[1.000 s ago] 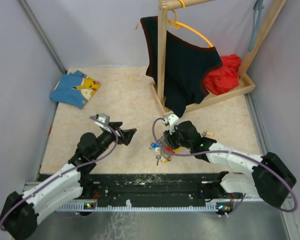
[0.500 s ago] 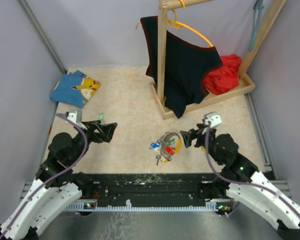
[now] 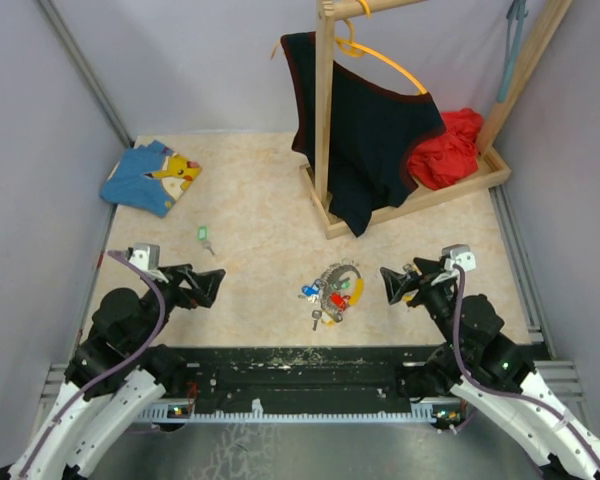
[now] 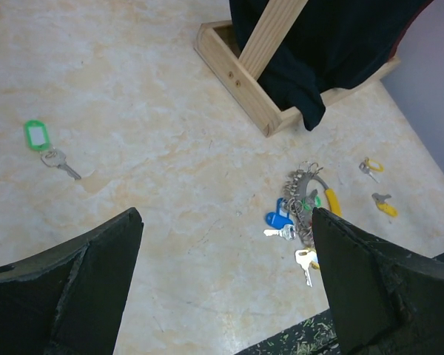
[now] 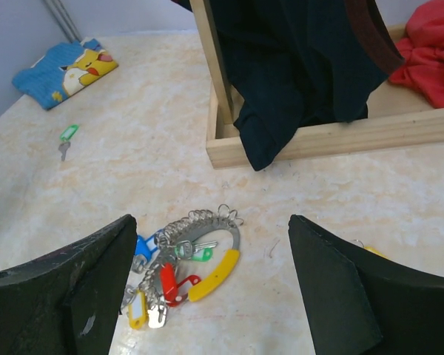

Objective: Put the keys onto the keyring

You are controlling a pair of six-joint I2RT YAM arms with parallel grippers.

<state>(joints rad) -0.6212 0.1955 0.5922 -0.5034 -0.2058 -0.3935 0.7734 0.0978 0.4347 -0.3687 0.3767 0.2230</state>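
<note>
Grey walls (image 3: 40,150) close in a beige, marbled table (image 3: 260,190). At the far right stands a wooden rack (image 3: 323,120), and a dark garment (image 3: 370,130) on an orange hanger (image 3: 390,60) droops into its base frame. A red cloth (image 3: 450,150) is bunched in the same frame, just beside the garment. A folded blue cloth (image 3: 145,178) lies at the far left, printed with a yellow cartoon creature with red cheeks; no lettering on it can be read.

Both arms sit low at the near edge, one on each side. The left gripper (image 3: 212,287) hovers above the table with its jaws wide apart and nothing between them. The right gripper (image 3: 390,285) is likewise spread wide and empty.

Between the two grippers, touching neither, the keyring (image 3: 332,290) lies flat on the table. It is a grey loop with a yellow section and a coiled metal stretch, with keys on blue, red, yellow and green tags bunched at its near-left side.

A green-tagged key (image 3: 205,237) lies alone, well apart to the left of the ring; its tag has a white label window too small to read. Two yellow-tagged keys (image 4: 370,166) lie loose on the table to the right of the ring.
</note>
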